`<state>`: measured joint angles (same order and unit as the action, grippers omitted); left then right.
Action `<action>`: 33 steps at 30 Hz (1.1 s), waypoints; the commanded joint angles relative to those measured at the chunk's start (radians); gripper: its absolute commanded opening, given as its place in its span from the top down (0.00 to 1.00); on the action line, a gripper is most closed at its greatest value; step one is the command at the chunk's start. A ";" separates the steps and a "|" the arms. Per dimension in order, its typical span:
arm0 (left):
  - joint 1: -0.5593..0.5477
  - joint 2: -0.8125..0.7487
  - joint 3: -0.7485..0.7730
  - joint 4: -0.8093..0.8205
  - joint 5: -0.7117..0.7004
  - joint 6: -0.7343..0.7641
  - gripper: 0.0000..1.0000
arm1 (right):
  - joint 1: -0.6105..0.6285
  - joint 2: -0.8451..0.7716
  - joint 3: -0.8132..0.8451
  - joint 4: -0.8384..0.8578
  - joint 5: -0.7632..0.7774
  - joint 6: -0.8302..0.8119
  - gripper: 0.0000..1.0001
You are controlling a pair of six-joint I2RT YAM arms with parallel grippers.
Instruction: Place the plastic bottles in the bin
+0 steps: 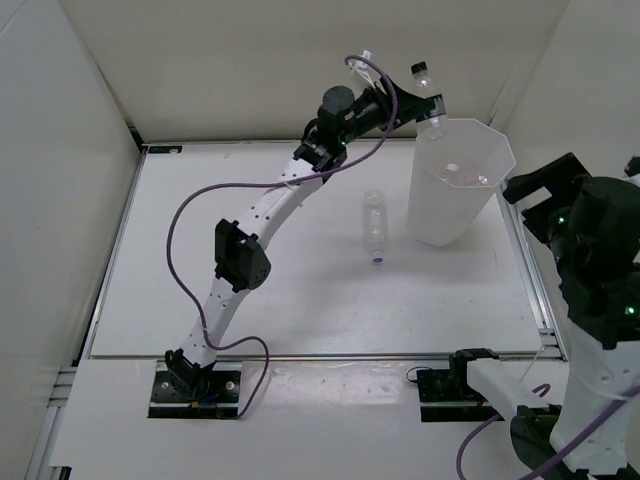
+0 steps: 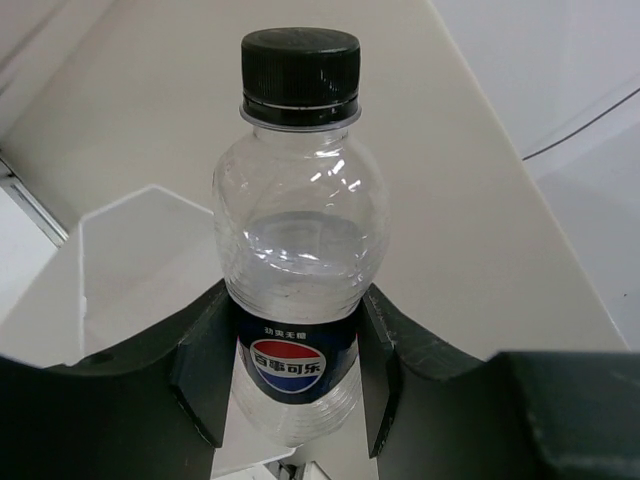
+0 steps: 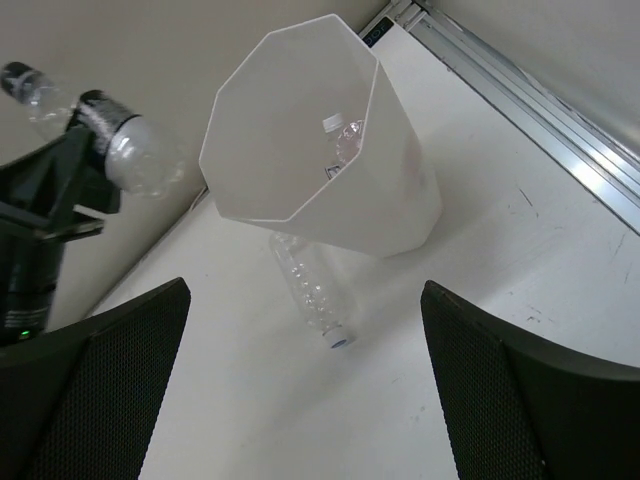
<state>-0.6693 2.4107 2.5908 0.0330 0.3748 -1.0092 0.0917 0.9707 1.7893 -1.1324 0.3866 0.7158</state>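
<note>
Plastic bottle (image 2: 300,250) between fingers (image 2: 205,375) of left hand (image 2: 292,352)

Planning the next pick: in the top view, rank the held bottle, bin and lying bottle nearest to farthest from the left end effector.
1. Held bottle: clamped in the left end effector.
2. Bin: just beside it, to the right.
3. Lying bottle: on the table, left of the bin.

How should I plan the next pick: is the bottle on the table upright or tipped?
Tipped: the bottle lies on its side on the table, beside the bin.
</note>
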 commanded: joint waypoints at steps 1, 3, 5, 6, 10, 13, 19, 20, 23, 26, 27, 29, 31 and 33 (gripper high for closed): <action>-0.035 -0.005 0.002 0.054 -0.053 -0.016 0.61 | -0.003 -0.021 -0.005 -0.061 0.021 0.034 0.00; -0.062 -0.005 -0.014 0.064 -0.053 -0.016 0.58 | -0.003 -0.047 -0.005 -0.061 0.021 0.045 0.00; -0.078 0.004 -0.014 0.064 -0.063 0.004 0.57 | -0.003 -0.047 -0.005 -0.070 -0.004 0.054 0.00; -0.090 0.004 -0.026 0.064 -0.063 0.004 0.55 | -0.003 -0.047 0.004 -0.070 -0.014 0.054 0.00; -0.101 0.005 -0.024 0.015 -0.037 0.035 0.00 | -0.003 -0.037 0.004 -0.060 -0.041 0.065 0.00; -0.066 -0.100 -0.082 -0.007 -0.047 0.099 0.00 | -0.003 -0.027 -0.008 -0.014 -0.093 0.056 0.00; 0.264 -0.561 -0.620 -0.130 0.105 0.138 0.00 | -0.003 0.003 -0.056 0.075 -0.135 0.065 0.00; 0.290 -0.562 -0.623 -0.130 0.105 0.138 0.00 | -0.003 0.003 -0.056 0.089 -0.135 0.056 0.00; 0.347 -0.666 -0.895 -0.130 0.090 0.202 0.00 | -0.003 0.014 -0.099 0.108 -0.146 0.056 0.00; 0.359 -0.657 -1.032 -0.130 0.141 0.202 0.00 | -0.003 0.036 -0.119 0.143 -0.172 0.043 0.00; 0.349 -0.657 -1.046 -0.130 0.157 0.202 0.00 | -0.003 0.036 -0.119 0.143 -0.172 0.033 0.00; 0.330 -0.615 -1.046 -0.130 0.157 0.230 0.00 | -0.003 0.046 -0.128 0.154 -0.172 0.033 0.00; 0.316 -0.579 -1.046 -0.130 0.147 0.190 0.00 | -0.003 0.056 -0.128 0.167 -0.181 0.010 0.00; 0.294 -0.501 -1.025 -0.140 0.168 0.155 0.00 | -0.003 0.065 -0.137 0.177 -0.181 -0.004 0.00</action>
<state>-0.3466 1.8530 1.5639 -0.0784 0.4908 -0.8341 0.0917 1.0363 1.6554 -1.0248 0.2199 0.7536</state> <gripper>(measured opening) 0.995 0.998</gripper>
